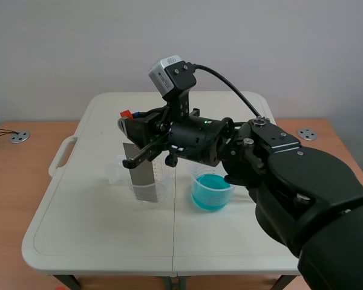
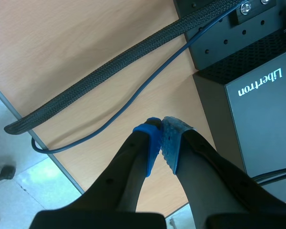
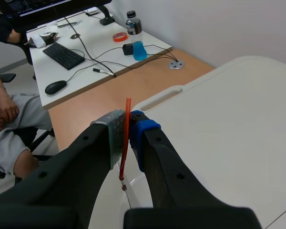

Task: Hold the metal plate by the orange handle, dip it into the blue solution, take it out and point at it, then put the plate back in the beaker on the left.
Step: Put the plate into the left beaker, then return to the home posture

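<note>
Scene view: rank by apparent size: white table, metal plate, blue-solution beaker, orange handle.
1. white table, by far the largest.
2-3. metal plate and blue-solution beaker: the plate looks taller and the beaker wider, too close to rank.
4. orange handle: only a small bit shows.

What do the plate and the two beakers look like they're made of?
Plate: likely metal, thin flat sheet, dull grey.
Left beaker: clear plastic or glass, plate shows through it.
Right beaker: same, blue liquid visible through wall.
</note>
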